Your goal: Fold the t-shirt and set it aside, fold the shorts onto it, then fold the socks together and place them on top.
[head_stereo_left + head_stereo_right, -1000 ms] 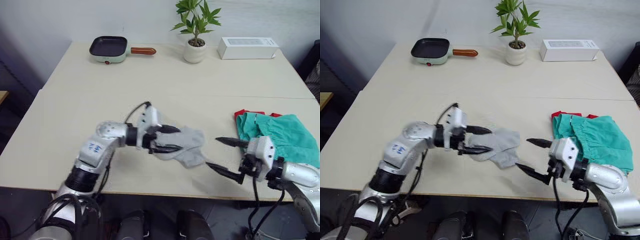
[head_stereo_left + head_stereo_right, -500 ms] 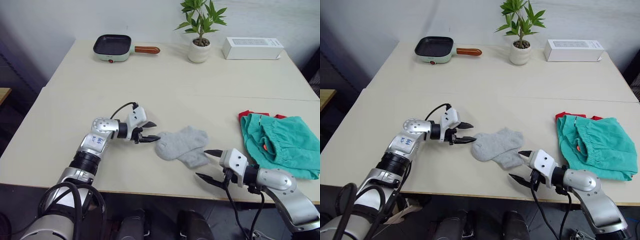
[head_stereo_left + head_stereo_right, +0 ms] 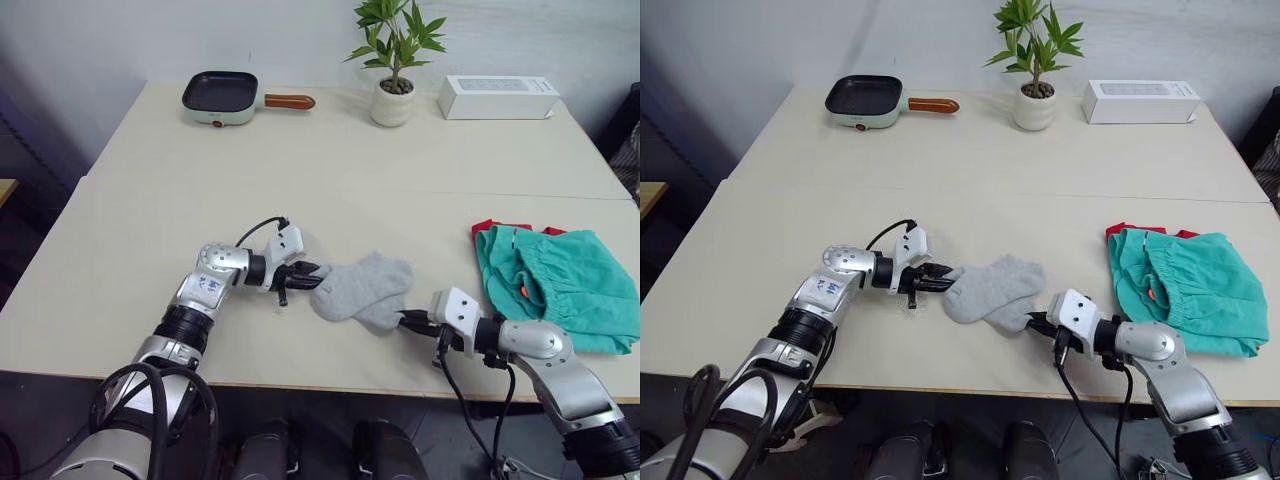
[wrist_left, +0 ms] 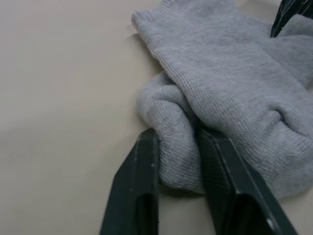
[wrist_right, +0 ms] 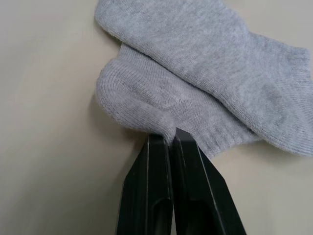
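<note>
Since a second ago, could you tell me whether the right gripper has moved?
Yes. The right gripper has come in toward the socks and away from the shorts, and is now shut on the socks' near edge.

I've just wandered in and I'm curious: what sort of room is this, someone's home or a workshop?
Probably a lab or office staged like a home: a plain table with a small pan, a potted plant and a white box along the wall.

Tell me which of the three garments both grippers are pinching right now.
The grey socks, lying mid-table: the left gripper and right gripper each pinch an edge. The teal shorts and red t-shirt beneath lie untouched.
</note>
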